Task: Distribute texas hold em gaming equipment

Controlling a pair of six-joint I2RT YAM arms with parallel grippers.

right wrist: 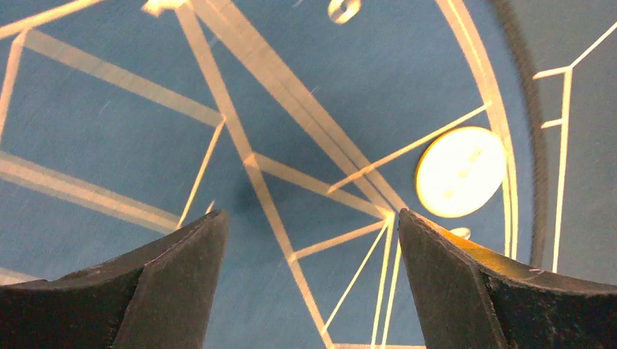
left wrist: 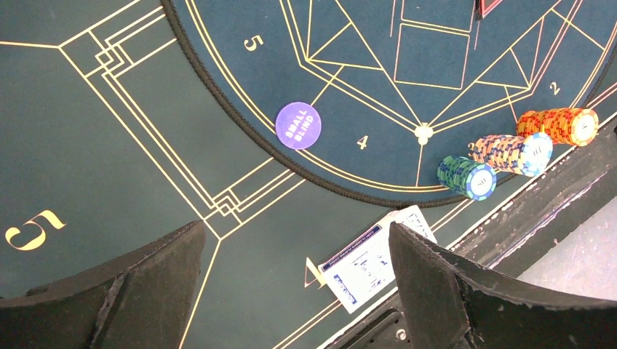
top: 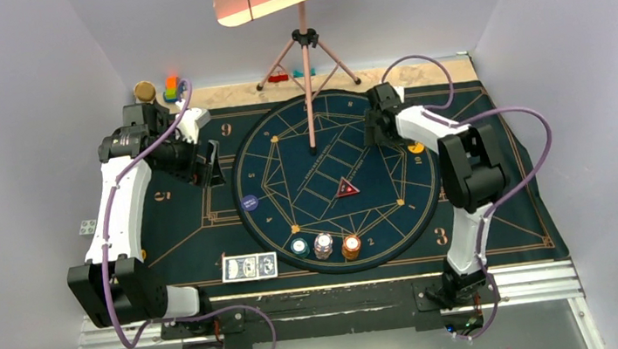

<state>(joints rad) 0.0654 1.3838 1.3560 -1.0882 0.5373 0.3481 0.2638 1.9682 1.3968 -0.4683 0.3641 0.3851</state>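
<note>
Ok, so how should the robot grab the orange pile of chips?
By its round side wall, low down, coming straight from above. The orange stack stands upright with the middle stack close beside it, so the fingers should probably go on its near and far sides, not into that narrow gap. A low grip likely keeps the chips together.

This looks like a robotics lab test cell: plain white walls (top: 5, 86) box in a left arm (top: 120, 200) and a right arm (top: 466, 170), both bolted to an aluminium rail (top: 546, 281), with a tripod (top: 304, 38) behind.
</note>
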